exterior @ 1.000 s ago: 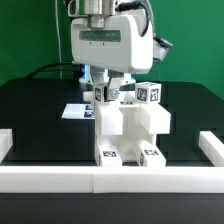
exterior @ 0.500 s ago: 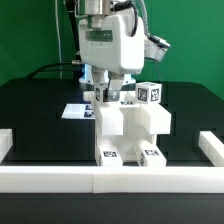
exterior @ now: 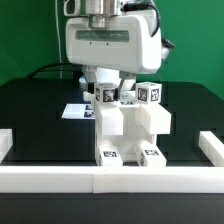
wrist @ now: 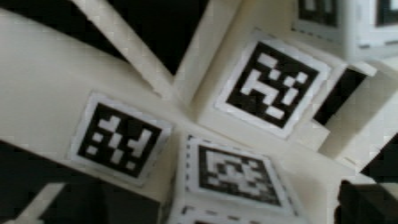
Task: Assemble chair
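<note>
We see the chair standing on the black table, a blocky white body built up from chunky plastic pieces, set right against the long white rail that runs along the front edge. Two short rail ends sit at the corners, one at the exterior view's left and one at its right. The chair's front feet carry small black-and-white tags, and more tags face us on the upright pieces at its top.

The arm's large white head hangs directly above the chair, and the gripper reaches down to the top of the chair on the exterior view's left side, level with the tagged pieces there. Its fingers are mostly lost among the white parts (everything here is white on white), but they are spread, not closed or clamped on a piece.

Behind the chair, toward the exterior view's left, the marker board lies flat on the table, well apart from the rail.

The wrist view is filled with white chair pieces at very close range, tilted across the picture, with three square tags on their faces and dark gaps between them. Which pieces these are we cannot say.
</note>
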`<control>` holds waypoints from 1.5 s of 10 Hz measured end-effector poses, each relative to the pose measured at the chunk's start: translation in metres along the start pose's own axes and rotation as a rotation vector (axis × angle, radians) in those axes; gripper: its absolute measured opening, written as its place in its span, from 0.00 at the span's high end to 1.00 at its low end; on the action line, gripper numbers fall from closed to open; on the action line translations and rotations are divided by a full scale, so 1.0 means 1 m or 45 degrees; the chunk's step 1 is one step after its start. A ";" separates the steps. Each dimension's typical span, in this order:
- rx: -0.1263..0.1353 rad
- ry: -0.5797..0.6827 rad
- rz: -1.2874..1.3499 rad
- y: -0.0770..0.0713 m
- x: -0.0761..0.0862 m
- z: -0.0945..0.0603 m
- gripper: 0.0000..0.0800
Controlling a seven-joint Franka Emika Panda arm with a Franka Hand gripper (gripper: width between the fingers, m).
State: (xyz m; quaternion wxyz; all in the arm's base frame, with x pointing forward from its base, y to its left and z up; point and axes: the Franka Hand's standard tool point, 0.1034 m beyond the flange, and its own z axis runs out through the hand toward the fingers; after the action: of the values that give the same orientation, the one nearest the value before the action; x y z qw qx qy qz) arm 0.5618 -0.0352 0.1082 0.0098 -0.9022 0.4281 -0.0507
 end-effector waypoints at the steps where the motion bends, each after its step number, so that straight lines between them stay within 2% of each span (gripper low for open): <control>1: 0.000 0.001 -0.113 0.000 0.000 0.000 0.19; 8: -0.017 0.007 -0.810 0.003 0.003 0.000 0.19; 15: -0.039 0.005 -1.277 0.006 0.006 0.000 0.19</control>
State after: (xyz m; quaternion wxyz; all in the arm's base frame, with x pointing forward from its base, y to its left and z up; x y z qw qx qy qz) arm 0.5610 -0.0438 0.1083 -0.0298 -0.9969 -0.0575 -0.0445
